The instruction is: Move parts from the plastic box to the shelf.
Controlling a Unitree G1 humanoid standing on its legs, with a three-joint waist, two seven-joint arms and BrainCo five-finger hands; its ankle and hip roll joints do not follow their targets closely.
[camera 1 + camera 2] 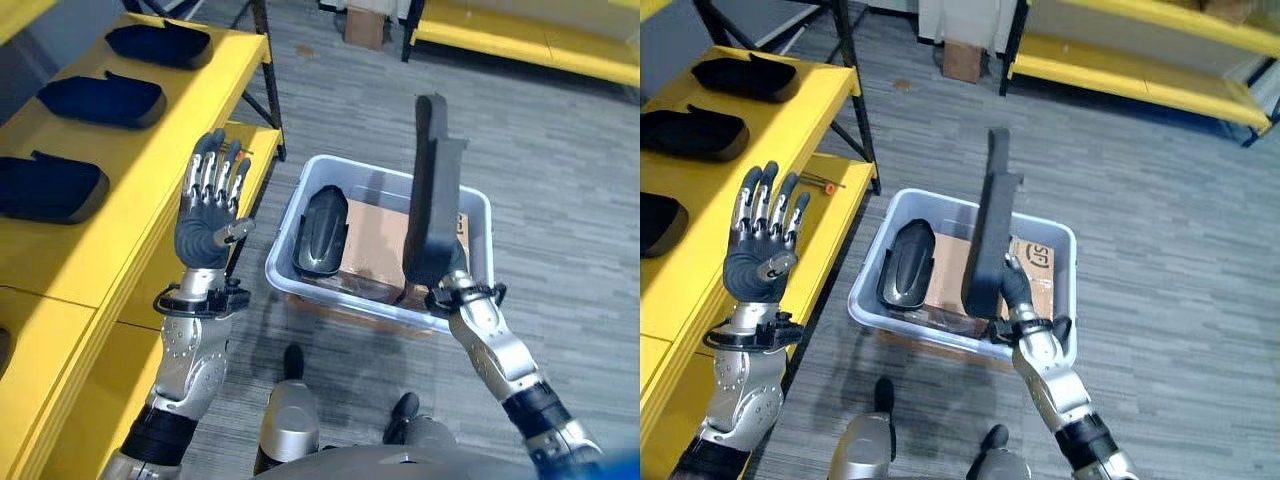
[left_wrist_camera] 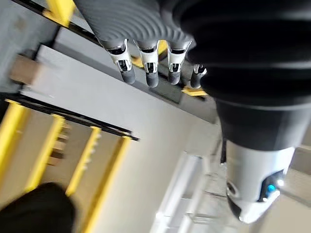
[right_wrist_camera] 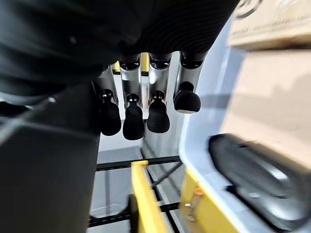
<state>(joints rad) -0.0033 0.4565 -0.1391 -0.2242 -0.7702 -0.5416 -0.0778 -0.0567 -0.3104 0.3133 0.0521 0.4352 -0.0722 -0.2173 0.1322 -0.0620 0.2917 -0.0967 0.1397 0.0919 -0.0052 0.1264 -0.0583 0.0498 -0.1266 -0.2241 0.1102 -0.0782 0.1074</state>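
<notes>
A long, flat black plastic part (image 1: 432, 190) stands upright in the robot's right hand (image 1: 1014, 285), lifted above the pale grey plastic box (image 1: 295, 215). The hand grips the part at its lower end, fingers curled round it; in the right wrist view the dark fingertips (image 3: 133, 121) show beside the part's dark face (the part takes up most of that view's near side). The part rises well above the box rim, its narrower upper end pointing away from the robot and leaning slightly.

Below the hand, the box sits on the grey wood-patterned floor (image 1: 560, 180), just beside the yellow shelf (image 1: 120, 190). Inside it, a second part, a rounded black glossy shell (image 1: 320, 230), leans against the wall nearer the shelf, and a brown cardboard piece (image 1: 375, 245) lies flat along the bottom next to it.

The robot's left hand (image 1: 208, 215) is raised between the box and the shelf, palm side toward the camera, fingers straight and spread, holding nothing. In the left wrist view its fingertips (image 2: 148, 73) show in a row, extended into open air.

On a middle level of the yellow shelf, three dark blue-black rounded parts (image 1: 100, 100) lie in a row, well apart from one another. Farther off, a second yellow shelf (image 1: 1140, 70) runs along the far side of the room, with a small brown cardboard box (image 1: 962, 60) on the floor near its end.
</notes>
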